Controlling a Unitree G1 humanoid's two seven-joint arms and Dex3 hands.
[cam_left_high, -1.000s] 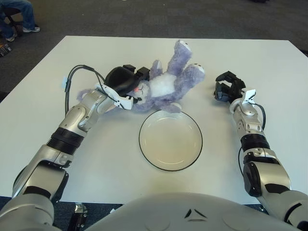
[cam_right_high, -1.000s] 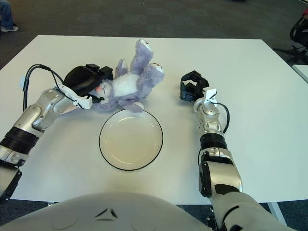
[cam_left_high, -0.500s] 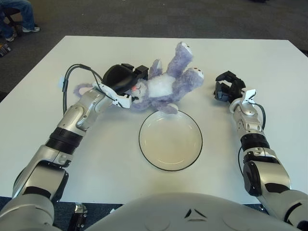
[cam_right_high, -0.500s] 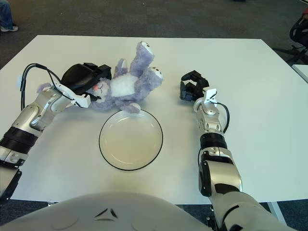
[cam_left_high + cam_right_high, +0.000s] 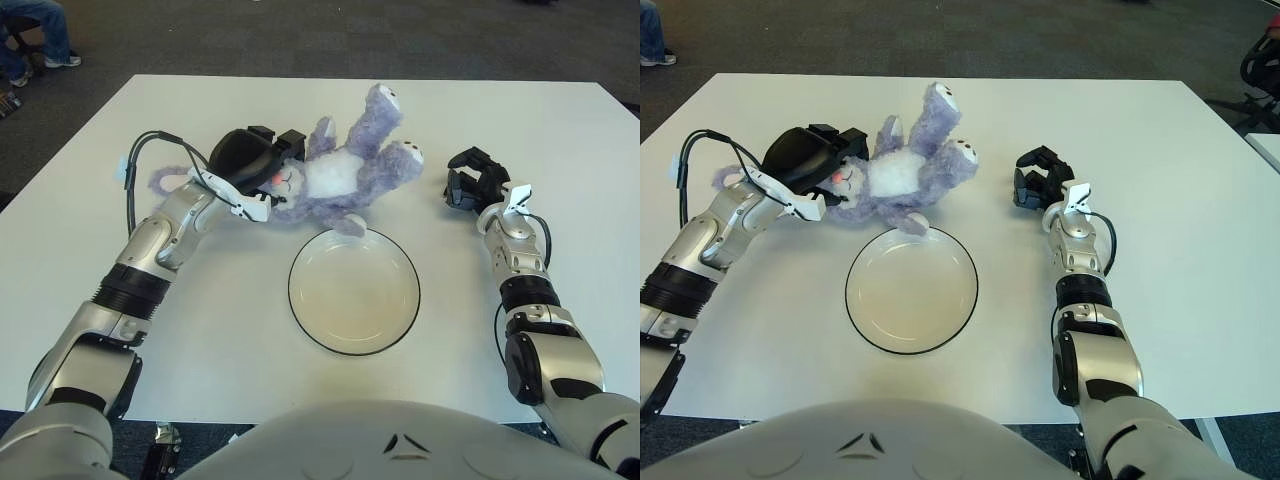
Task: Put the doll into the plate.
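Doll gripped at the head, not yet in the plate.
Left robot hand clamps the purple plush doll by its head, likely for dragging; doll lies on the counter just beyond the empty plate, one paw at its far rim. Right robot hand, fingers curled on nothing, shows toward the counter's right edge.

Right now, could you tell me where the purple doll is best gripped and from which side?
Probably at the head, from the robot's left. The doll lies on its back, head leftward and legs pointing up and right, and the left hand already closes around that head end. The plate sits just in front, while the right hand shows right of the doll, apart from it.
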